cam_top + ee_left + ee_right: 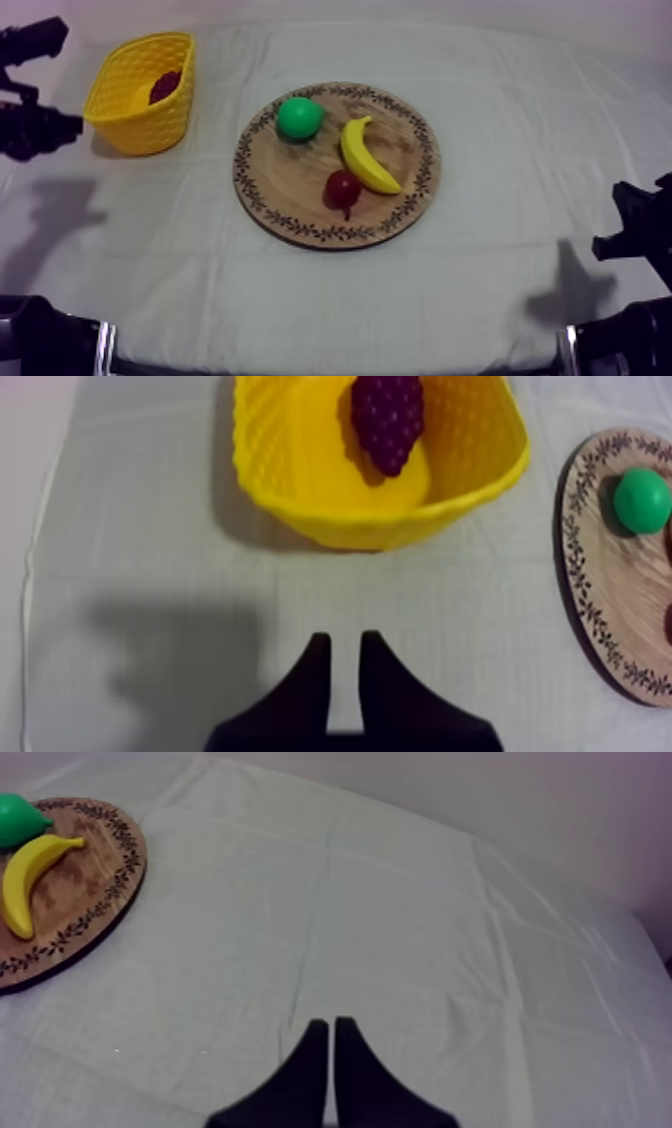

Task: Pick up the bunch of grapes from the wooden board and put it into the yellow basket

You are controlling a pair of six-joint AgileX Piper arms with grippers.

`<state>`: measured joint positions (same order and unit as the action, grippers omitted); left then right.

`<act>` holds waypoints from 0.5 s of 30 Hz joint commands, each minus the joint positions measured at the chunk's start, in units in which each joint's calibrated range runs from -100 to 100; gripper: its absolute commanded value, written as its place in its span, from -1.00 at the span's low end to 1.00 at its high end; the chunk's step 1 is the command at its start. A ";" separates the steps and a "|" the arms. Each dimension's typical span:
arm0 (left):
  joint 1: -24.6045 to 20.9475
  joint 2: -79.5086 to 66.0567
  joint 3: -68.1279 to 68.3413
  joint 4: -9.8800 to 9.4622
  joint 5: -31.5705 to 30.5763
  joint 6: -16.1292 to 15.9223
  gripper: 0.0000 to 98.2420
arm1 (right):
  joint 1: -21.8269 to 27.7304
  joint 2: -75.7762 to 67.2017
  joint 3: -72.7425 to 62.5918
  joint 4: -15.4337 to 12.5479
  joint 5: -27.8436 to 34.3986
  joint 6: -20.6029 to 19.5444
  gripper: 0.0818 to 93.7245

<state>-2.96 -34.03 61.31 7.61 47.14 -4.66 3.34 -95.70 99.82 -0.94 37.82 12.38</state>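
Left gripper (pixel 345 644), jaws parted on nothing, hangs over the cloth (pixel 150 526) just short of the yellow basket (pixel 340 526), whose lattice, plastic-looking walls enclose the bunch of grapes (pixel 388 416), knobbly, dark purple, tapered end toward this nearer arm; right gripper (pixel 330 1024), clenched empty, well apart.

No readable txt, labels, brand names or nos. on anything in view. Only marking is a dark leafy ornament running round the rim of the round wooden board (pixel 290 210). It's pattern, not letters.
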 commanded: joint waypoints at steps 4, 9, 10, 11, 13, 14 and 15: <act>-0.26 -11.89 9.23 0.17 0.25 -0.24 -0.78 | 0.02 0.03 -0.04 -0.02 0.00 0.00 -0.99; 0.01 -21.83 14.24 0.13 0.95 -0.22 -0.82 | 0.02 0.03 -0.04 -0.02 0.00 0.00 -0.99; 0.12 -23.75 15.05 0.07 1.23 -0.14 -0.83 | 0.02 0.03 -0.04 -0.02 0.00 0.00 -0.99; 0.29 -25.64 15.85 0.02 1.45 -0.06 -0.84 | 0.02 0.03 -0.04 -0.02 0.00 0.00 -0.99; 0.70 -29.37 17.43 -0.05 1.70 0.08 -0.86 | 0.02 0.03 -0.04 -0.02 0.00 0.00 -0.99; 0.96 -31.28 18.22 -0.07 1.78 0.16 -0.88 | 0.02 0.03 -0.04 -0.02 0.00 0.00 -0.99; 1.18 -33.13 18.97 -0.08 1.83 0.22 -0.90 | 0.02 0.03 -0.04 -0.02 0.00 0.00 -0.99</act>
<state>-1.91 -61.89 79.28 7.55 48.99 -4.50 3.34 -95.70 99.82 -0.94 37.82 12.38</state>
